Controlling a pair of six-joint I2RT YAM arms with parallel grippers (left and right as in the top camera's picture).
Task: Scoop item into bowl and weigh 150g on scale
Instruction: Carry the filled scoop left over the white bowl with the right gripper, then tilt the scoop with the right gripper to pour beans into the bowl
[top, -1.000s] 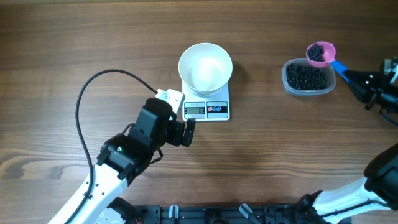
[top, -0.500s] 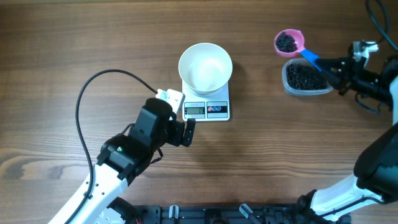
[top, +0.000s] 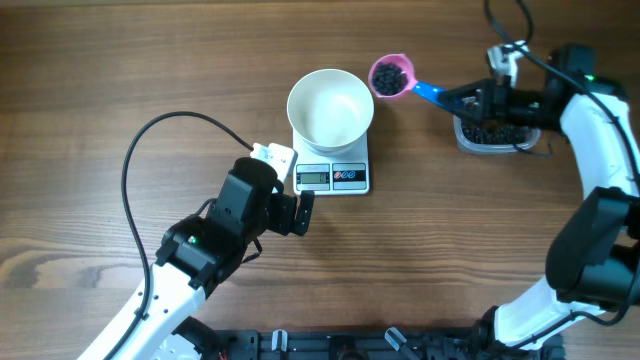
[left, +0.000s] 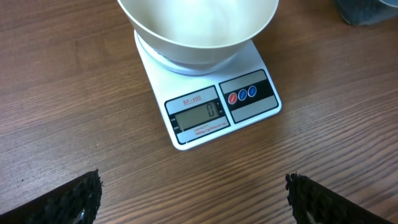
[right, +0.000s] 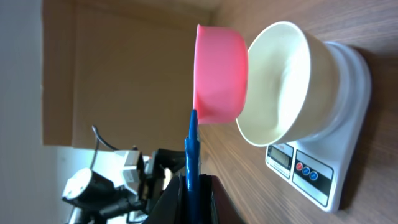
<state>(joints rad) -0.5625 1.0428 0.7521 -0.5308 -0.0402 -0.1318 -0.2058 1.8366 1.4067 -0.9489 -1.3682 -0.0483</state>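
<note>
Overhead: in the last second the right gripper, clamped on the blue handle of a pink scoop, has swung it away from the clear tub. The scoop is now just beside the right rim of the white bowl. It carries a small heap of black beans and is not yet over the bowl, which stands empty on the scale. The remaining beans lie in the tub, under the right wrist.

Left wrist: the left gripper has not moved. Its fingers stand wide apart and hold nothing, near the front of the scale. The display reads zero, so nothing has been weighed yet.

Right wrist: the jaws are shut on the handle, and the scoop's cup sits close against the bowl's rim. This looks like the first load arriving; what remains is a short carry over the bowl and a tip — gently, or beans may spill past the rim onto the scale.
</note>
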